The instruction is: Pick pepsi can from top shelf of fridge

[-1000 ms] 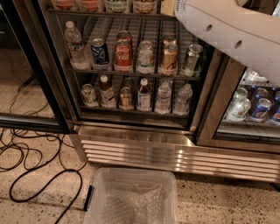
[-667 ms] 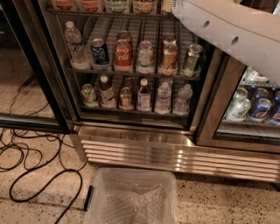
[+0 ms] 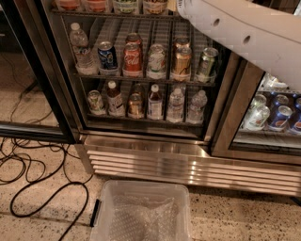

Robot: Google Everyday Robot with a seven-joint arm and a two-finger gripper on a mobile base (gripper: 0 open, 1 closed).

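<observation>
The fridge (image 3: 188,164) stands with its left glass door swung open. The blue pepsi can (image 3: 107,55) stands upright at the front of a grey wire shelf (image 3: 141,78), second from the left, between a water bottle (image 3: 80,47) and the red Coca-Cola can (image 3: 132,59). A higher shelf (image 3: 113,14) shows only the bottoms of several containers. My white arm (image 3: 244,37) crosses the upper right and runs off the top edge. The gripper is out of view.
A gold-brown can (image 3: 182,61), a pale can (image 3: 156,60) and a green can (image 3: 207,61) share the pepsi's shelf. Bottles and cans fill the shelf below (image 3: 155,101). More cans (image 3: 277,115) sit behind the right door. A clear plastic bin (image 3: 141,212) and black cables (image 3: 28,174) lie on the floor.
The arm has shifted slightly to the left along the top of the view. The cans and bottles have not moved.
</observation>
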